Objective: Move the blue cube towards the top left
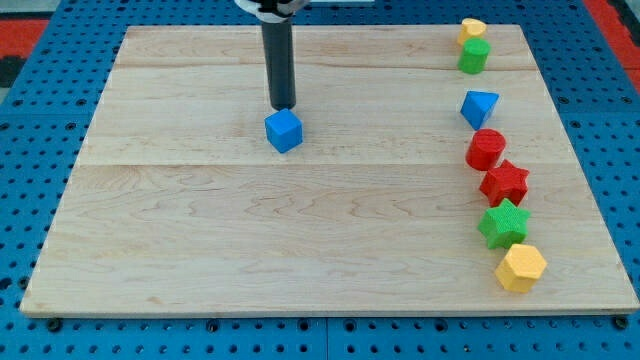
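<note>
The blue cube (284, 131) sits on the wooden table (300, 250), a little left of centre and in the upper half of the view. My tip (284, 107) stands just above it toward the view's top, at the cube's upper edge and seemingly touching it, though contact cannot be confirmed. The dark rod rises straight up from there and leaves the view at the top. The arm carries no fingers, so there is no open or closed state to tell.

Well apart, along the view's right side, a loose column of blocks runs from top to bottom: a yellow block (473, 29) at the far edge, a green block (474, 55) touching it just below, then a second blue block (479, 107), faceted in shape. Below that come a red cylinder (486, 149), a red star (505, 183) just beside it, a green star (503, 224), and a yellow hexagonal block (521, 267) nearest the view's bottom
</note>
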You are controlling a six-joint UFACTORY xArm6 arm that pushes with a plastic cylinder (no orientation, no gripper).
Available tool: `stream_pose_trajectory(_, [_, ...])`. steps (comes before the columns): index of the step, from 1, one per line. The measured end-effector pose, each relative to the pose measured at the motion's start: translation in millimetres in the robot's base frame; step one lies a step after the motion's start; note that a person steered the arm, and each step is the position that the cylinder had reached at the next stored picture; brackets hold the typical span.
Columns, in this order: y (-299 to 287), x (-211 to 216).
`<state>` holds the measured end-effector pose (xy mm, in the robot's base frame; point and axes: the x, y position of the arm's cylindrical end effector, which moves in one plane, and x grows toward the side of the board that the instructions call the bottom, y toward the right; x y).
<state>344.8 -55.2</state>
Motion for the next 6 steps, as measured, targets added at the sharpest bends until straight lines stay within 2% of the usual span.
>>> stream_pose_trajectory(1, [22.5,26.3])
stream_pose_trajectory(2, [77.7,61.2])
stream_pose_trajectory(3, [58.8,101.9])
stream_pose_trajectory(4, [16.7,86.1])
stream_pose_trajectory(5, [-3.9,52.0])
stream_pose_trajectory(6, [25.1,39.0])
